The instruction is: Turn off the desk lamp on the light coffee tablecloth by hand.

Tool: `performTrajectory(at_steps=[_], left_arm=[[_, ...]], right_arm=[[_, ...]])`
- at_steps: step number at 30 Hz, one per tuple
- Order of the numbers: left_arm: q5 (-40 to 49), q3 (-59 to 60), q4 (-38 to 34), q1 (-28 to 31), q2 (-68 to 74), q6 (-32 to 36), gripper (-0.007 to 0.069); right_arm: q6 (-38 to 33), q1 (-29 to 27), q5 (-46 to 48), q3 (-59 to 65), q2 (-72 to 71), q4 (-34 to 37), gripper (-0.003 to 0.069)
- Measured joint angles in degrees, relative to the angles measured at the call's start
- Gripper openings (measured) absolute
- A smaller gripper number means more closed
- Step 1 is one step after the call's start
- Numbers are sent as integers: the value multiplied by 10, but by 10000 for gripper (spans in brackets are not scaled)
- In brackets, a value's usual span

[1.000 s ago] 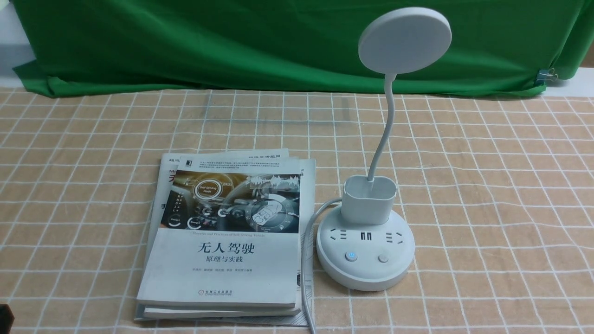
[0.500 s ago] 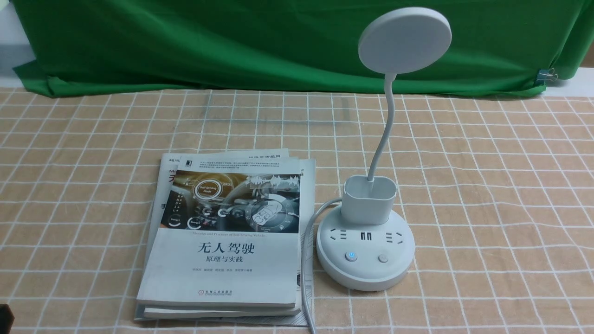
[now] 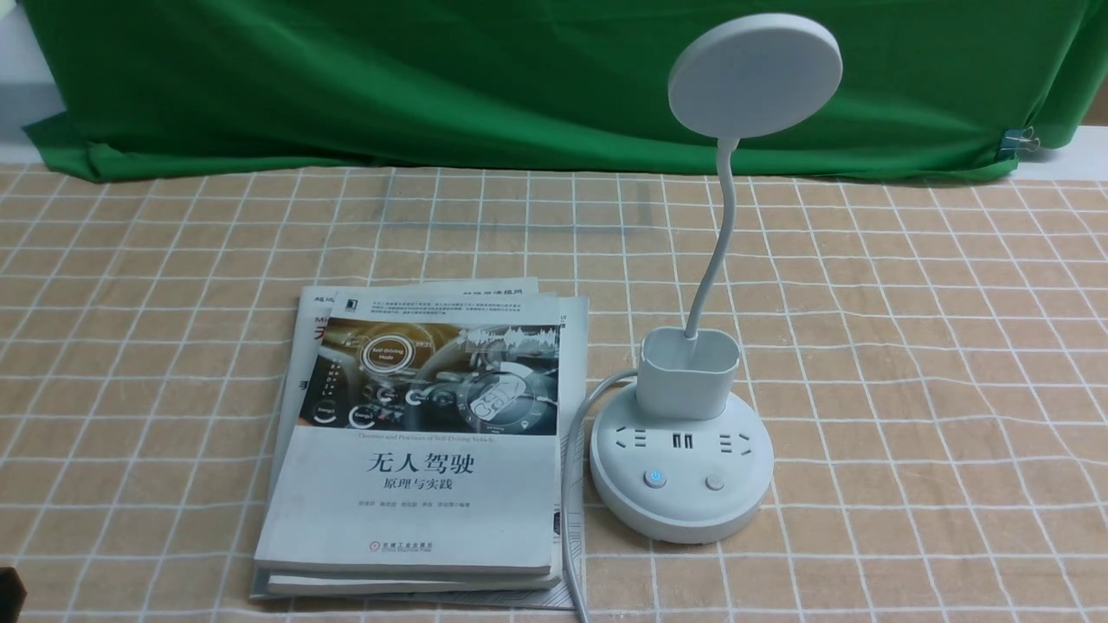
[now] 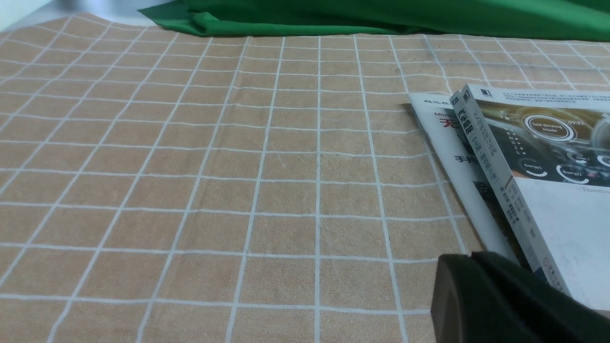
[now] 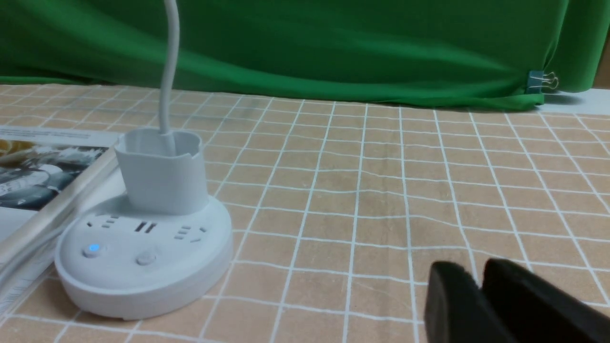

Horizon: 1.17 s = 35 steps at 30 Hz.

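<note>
The white desk lamp (image 3: 682, 467) stands on the light coffee tablecloth (image 3: 909, 363), right of centre, with its disc head (image 3: 755, 74) raised on a thin neck. Its round base has two buttons; the left button (image 3: 655, 478) glows blue. The lamp also shows in the right wrist view (image 5: 143, 247). My right gripper (image 5: 479, 281) is shut and empty, low over the cloth, apart from the lamp base. My left gripper (image 4: 469, 259) is shut and empty, beside the books' near corner. Neither arm shows in the front view, except a dark bit at the lower left corner (image 3: 9, 593).
A stack of books (image 3: 424, 441) lies just left of the lamp; it also shows in the left wrist view (image 4: 533, 176). The lamp's white cable (image 3: 571, 484) runs between books and base. A green cloth (image 3: 433, 78) hangs along the back, held by a clip (image 3: 1021, 138).
</note>
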Motion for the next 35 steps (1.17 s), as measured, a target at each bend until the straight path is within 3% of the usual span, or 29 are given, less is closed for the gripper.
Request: performTrajectory(at_steps=[35], left_arm=[[0,0,0,0,0,1,4]], right_arm=[[0,0,1,0,0,0,200]])
